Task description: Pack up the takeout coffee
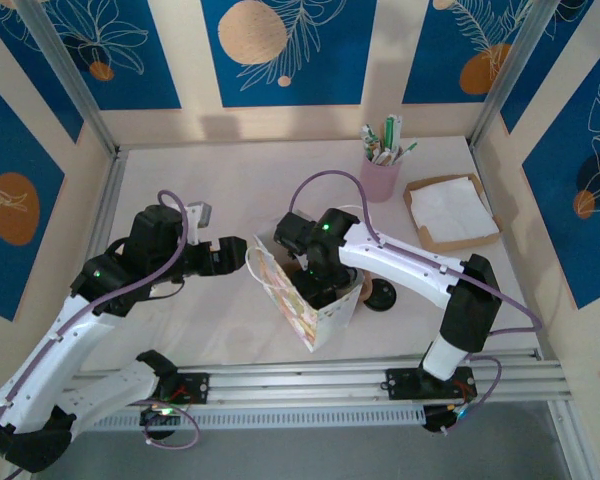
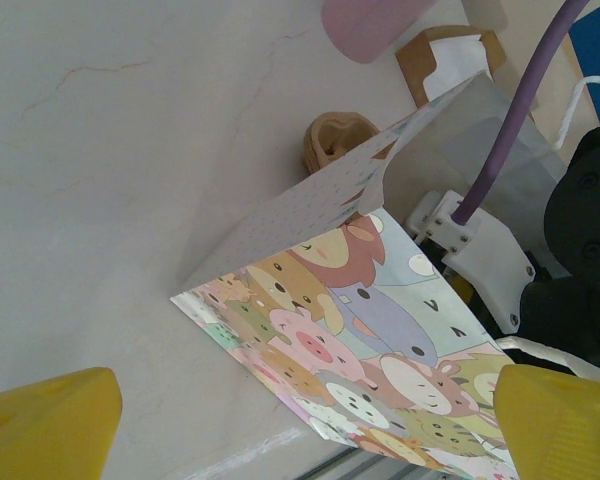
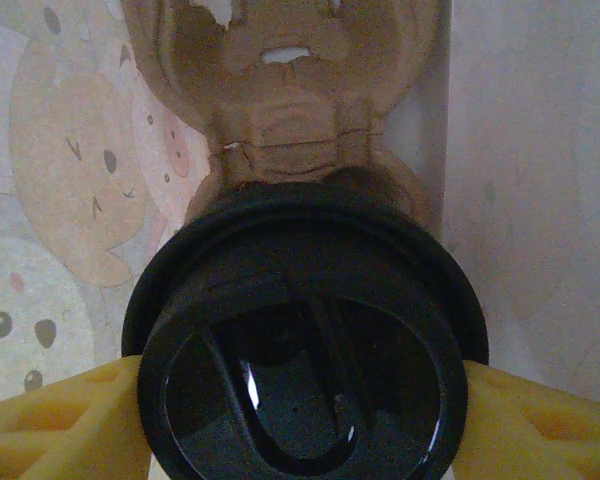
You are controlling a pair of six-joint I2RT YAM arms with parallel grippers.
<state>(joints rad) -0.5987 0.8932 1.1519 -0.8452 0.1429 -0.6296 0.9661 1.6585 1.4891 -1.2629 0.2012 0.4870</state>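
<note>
The takeout coffee (image 3: 300, 330) is held by the right gripper (image 3: 300, 440). Its yellow fingers (image 3: 50, 420) are pressed on both sides of the cup, just below the rim. The jaws are part way closed, as wide as the cup. The cup is kept upright, most likely so that nothing is spilled.

The cup is inside the paper bag (image 1: 320, 315), which is stood near the middle of the table (image 1: 230, 180). The bag's animal pictures can be seen through its wall from the inside. A brown cardboard cup holder (image 3: 280, 90) is seen just past the cup. It is judged that the cup is meant to be set into it, so that it cannot tip over.

The left gripper (image 1: 235, 253) is kept just to the left of the bag. Its jaws are wide apart and nothing is held in it. It is probably placed there so the bag can be steadied. Whether the bag is touched by it cannot be told.

A second cup with a black lid (image 1: 380, 295) is standing on the table, right of the bag.
</note>
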